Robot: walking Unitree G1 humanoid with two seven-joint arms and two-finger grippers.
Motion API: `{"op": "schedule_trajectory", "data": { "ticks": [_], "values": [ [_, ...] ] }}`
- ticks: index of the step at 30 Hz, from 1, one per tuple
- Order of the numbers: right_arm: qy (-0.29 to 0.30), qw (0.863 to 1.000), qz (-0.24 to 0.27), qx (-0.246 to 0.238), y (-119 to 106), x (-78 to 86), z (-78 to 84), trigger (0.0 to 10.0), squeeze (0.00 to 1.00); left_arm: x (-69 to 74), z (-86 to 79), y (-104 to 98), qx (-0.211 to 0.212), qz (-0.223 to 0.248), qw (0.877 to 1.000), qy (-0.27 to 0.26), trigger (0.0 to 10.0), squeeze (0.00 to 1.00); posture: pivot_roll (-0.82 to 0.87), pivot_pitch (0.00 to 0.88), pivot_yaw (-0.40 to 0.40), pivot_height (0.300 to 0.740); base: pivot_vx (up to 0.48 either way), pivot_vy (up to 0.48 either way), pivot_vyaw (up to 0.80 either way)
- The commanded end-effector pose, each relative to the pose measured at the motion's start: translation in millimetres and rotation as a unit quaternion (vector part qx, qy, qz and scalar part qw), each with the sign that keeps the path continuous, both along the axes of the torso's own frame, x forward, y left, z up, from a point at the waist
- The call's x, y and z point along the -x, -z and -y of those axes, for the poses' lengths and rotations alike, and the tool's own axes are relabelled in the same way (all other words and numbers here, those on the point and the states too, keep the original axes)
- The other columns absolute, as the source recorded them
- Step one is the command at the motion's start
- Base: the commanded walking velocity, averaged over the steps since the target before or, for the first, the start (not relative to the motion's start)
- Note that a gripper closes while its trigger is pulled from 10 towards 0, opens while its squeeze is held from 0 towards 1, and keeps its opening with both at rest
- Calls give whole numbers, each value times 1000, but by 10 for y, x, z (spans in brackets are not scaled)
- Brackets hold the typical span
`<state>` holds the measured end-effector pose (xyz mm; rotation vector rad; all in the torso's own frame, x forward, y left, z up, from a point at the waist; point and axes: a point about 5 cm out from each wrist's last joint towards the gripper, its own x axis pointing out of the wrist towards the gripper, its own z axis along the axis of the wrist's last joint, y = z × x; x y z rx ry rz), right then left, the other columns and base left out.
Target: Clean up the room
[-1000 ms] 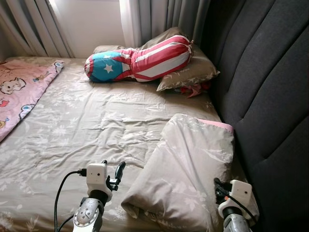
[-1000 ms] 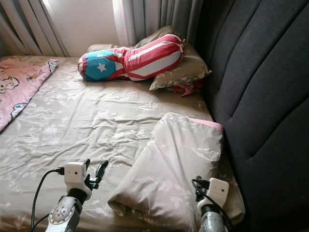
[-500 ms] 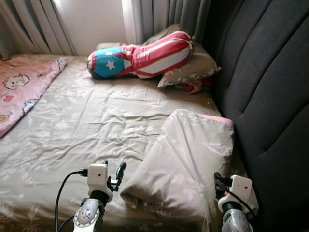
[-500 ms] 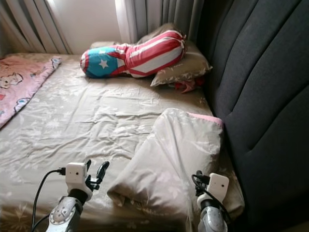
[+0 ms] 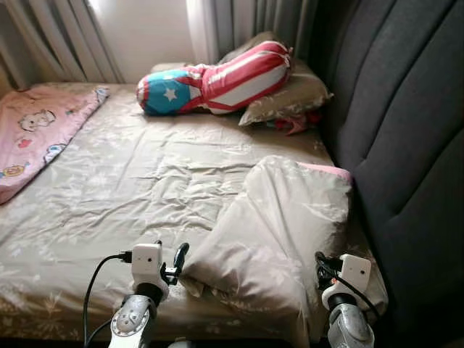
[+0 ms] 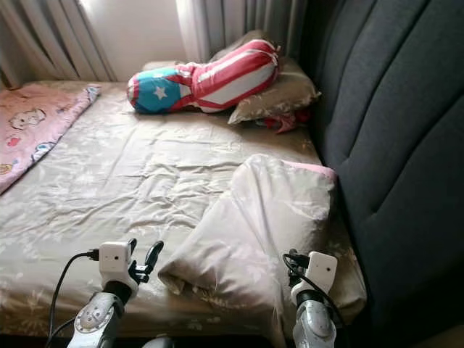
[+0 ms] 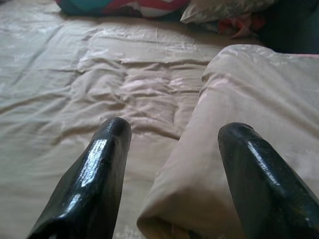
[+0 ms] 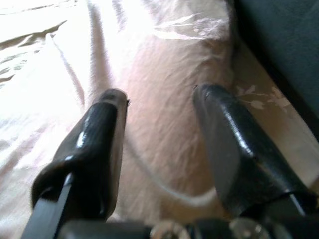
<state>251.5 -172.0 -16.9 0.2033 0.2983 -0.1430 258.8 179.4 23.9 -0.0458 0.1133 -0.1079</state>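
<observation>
A bed (image 5: 130, 167) with a rumpled beige floral sheet stands against a dark grey padded headboard (image 5: 406, 123) on the robot's right. Nearest the robot, a folded beige blanket (image 5: 279, 232) with a pink edge lies slanted on the sheet, its far end touching the headboard and its near corner pointing toward the bed's front edge. The left end effector (image 7: 172, 144) hovers low over the sheet just beside that near corner, its two black fingers (image 7: 97, 172) spread apart with nothing between them. The right end effector (image 8: 159, 124) is over the blanket's headboard side, its fingers likewise spread and gripping nothing; a pale cord-like loop lies on the fabric beneath it. At the far end of the bed a bolster printed with red and white stripes and a white star on blue (image 5: 217, 80) rests against a beige pillow (image 5: 286, 98), with a small red cloth (image 5: 293, 123) tucked just beside it near the headboard. A pink cartoon-print blanket (image 5: 36, 134) covers the far left side. Grey curtains (image 5: 239, 25) hang behind the bed.
</observation>
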Motion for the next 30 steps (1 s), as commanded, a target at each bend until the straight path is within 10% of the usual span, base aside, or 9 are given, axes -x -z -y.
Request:
{"op": "schedule_trajectory", "data": {
  "ticks": [1, 29, 30],
  "values": [
    [-9, 1000, -5, -11, 17, 2, -23, 10000, 1000, 1, -11, -2, -2, 0, 1000, 2, 10000, 0, -10, 0, -20, 665, 0, 0, 0],
    [5, 989, -150, -12, 229, 6, -48, 10000, 1000, 60, -66, -44, -21, 9, 1000, 18, 10000, 0, 24, 0, -5, 665, 0, 0, 0],
    [12, 988, -152, -20, 233, 8, -42, 10000, 698, 70, -76, -51, -22, 9, 1000, 20, 10000, 0, 27, 8, 0, 665, 0, 0, 0]
  ]
}}
